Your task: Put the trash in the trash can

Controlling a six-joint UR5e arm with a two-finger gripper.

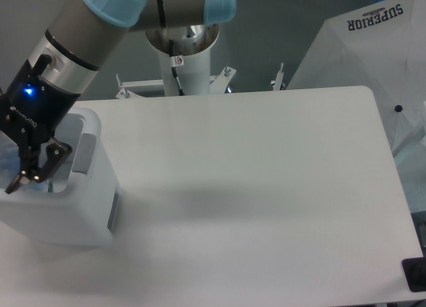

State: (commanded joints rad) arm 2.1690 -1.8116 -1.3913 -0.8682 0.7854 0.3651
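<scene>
Starting at the tabletop's left edge: your gripper (32, 172) hangs over the open mouth of the trash can (80, 217), fingertips at about rim height. Its 2 fingers (56, 152) are spread apart with nothing visible between them, so I read it as empty.

The trash can sits against the left edge, toward the near-left corner, with the grey panel (82, 153) on its rim facing the middle of the tabletop. The arm blocks most of the can's opening. Past the fingers there's a pale bluish, see-through patch, which could be the bottle or just the can's wall; I can't tell which. You won't get confirmation of the contents from this view.

Moving right: the rest of the table (266, 187) shows no bottle and no wrapper, all the way to the right edge. Only a soft shadow lies across the middle. Off the far edge stands the arm's white mounting post (183, 67). Beyond the far-right corner is a white umbrella (363, 60) printed SUPERIOR. A small dark object (416, 275) sits at the near-right corner, cut by the frame.

My read: with 0 of the 2 trash items left in view and the claw open over the can, the task looks done or at its last drop. What's left is likely just lifting clear, then checking inside the can.
</scene>
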